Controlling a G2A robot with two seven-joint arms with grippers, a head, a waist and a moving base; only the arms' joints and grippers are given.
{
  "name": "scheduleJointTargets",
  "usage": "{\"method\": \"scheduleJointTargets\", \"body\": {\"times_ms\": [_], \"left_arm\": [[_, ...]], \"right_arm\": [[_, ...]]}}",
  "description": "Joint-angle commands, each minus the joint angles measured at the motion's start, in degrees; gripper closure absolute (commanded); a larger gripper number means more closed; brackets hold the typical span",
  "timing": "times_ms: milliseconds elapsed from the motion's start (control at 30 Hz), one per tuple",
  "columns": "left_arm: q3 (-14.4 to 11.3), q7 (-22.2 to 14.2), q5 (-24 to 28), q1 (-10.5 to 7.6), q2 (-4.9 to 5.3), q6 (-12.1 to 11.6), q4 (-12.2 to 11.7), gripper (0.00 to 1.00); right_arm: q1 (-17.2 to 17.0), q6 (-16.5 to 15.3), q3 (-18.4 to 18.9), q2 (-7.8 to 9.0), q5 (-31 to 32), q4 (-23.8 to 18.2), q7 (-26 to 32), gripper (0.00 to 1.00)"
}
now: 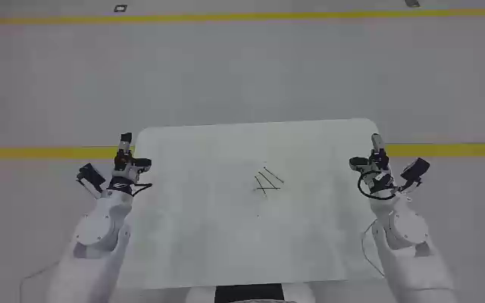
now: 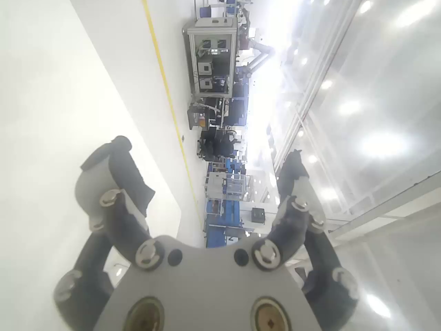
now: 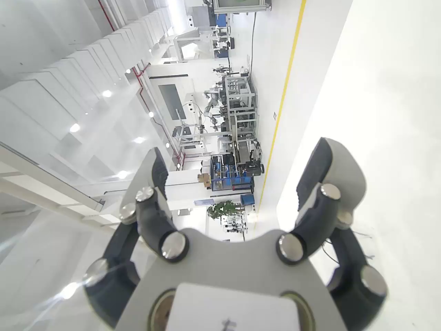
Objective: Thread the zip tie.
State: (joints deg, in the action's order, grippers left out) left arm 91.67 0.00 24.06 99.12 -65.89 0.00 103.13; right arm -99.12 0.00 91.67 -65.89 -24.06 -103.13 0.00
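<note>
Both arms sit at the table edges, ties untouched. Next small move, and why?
Probably bring the right pincer in over the zip ties and tilt it down. The ties lie loose on the table, nearer that arm; both pincers are open, empty, at the table's side edges, aimed out at the room. The left pincer can wait.

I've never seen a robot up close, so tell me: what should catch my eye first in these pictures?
A small cluster of thin black zip ties lies near the middle of the white table. The left gripper and the right gripper sit at opposite side edges of the table, both open and holding nothing.
</note>
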Motion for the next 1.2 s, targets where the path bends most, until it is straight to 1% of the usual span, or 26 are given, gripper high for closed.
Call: {"method": "scheduleJointTargets", "body": {"times_ms": [0,33,67,100,167,233,300,367,400,433,733,767,800,833,900,933,1000,1067,1100,1133,1167], "left_arm": [[0.0,0.0,0.0,0.00,0.00,0.0,0.0,0.22],[0.0,0.0,0.0,0.00,0.00,0.0,0.0,0.22],[0.0,0.0,0.0,0.00,0.00,0.0,0.0,0.00],[0.0,0.0,0.0,0.00,0.00,0.0,0.0,0.00],[-0.7,-1.3,-0.5,-0.52,0.01,0.1,1.0,0.00],[-1.7,-3.3,-2.0,-1.77,0.05,1.0,1.7,0.00],[-2.6,-5.1,-4.0,-2.40,0.12,1.7,2.6,0.00],[-3.8,-7.7,-6.2,-2.85,0.25,4.2,3.3,0.00],[-4.4,-9.7,-7.9,-2.88,0.40,5.7,3.5,0.00],[-4.4,-10.2,-9.4,-2.95,0.52,6.4,3.7,0.00],[-4.4,-10.2,-9.4,-2.95,0.52,6.4,3.7,0.00],[-4.9,-11.6,-9.5,-3.15,0.55,6.6,4.3,0.00],[-5.4,-15.0,-11.2,-4.36,0.77,7.1,5.3,0.00],[-5.4,-16.2,-12.2,-4.89,0.89,7.4,5.3,0.00],[-6.1,-18.5,-12.1,-6.15,0.96,8.7,5.7,0.00],[-6.6,-19.7,-12.7,-7.12,1.01,9.9,6.0,0.00],[-8.3,-22.4,-13.8,-8.41,1.08,11.2,6.6,0.00],[-10.2,-26.3,-12.1,-9.95,1.05,13.8,6.6,0.00],[-11.0,-28.2,-10.7,-10.63,1.03,15.6,6.4,0.00],[-11.9,-29.8,-10.1,-11.74,1.03,17.8,6.4,0.00],[-12.8,-30.9,-10.3,-12.34,1.06,19.1,6.4,0.00]], "right_arm": [[0.0,0.0,0.0,0.00,0.0,0.0,0.0,0.00],[0.0,0.0,0.0,0.00,0.0,0.0,0.0,0.22],[0.0,0.0,0.0,0.00,0.0,0.0,0.0,0.22],[0.0,0.0,0.0,0.00,0.0,0.0,0.0,0.00],[0.0,0.0,0.0,0.00,0.0,0.0,0.0,0.00],[0.0,0.0,0.0,0.00,0.0,0.0,0.0,0.00],[0.0,0.0,0.0,0.00,0.0,0.0,0.0,0.00],[0.0,0.0,0.0,0.00,0.0,0.0,0.0,0.00],[0.0,0.0,0.0,0.00,0.0,0.0,0.0,0.00],[0.0,0.0,0.0,0.00,0.0,0.0,0.0,0.00],[0.0,0.0,0.0,0.00,0.0,0.0,0.0,0.00],[0.0,0.0,0.0,0.00,0.0,0.0,0.0,0.00],[0.0,0.0,0.0,0.00,0.0,0.0,0.0,0.00],[0.0,0.0,0.0,0.00,0.0,0.0,0.0,0.00],[0.0,0.0,0.0,0.00,0.0,0.0,0.0,0.00],[0.0,0.0,0.0,0.00,0.0,0.0,0.0,0.00],[0.0,0.0,0.0,0.00,0.0,0.0,0.0,0.00],[0.0,0.0,0.0,0.00,0.0,0.0,0.0,0.00],[0.0,0.0,0.0,0.00,0.0,0.0,0.0,0.00],[0.0,0.0,0.0,0.00,0.0,0.0,0.0,0.00],[0.0,0.0,0.0,0.00,0.0,0.0,0.0,0.00]]}}
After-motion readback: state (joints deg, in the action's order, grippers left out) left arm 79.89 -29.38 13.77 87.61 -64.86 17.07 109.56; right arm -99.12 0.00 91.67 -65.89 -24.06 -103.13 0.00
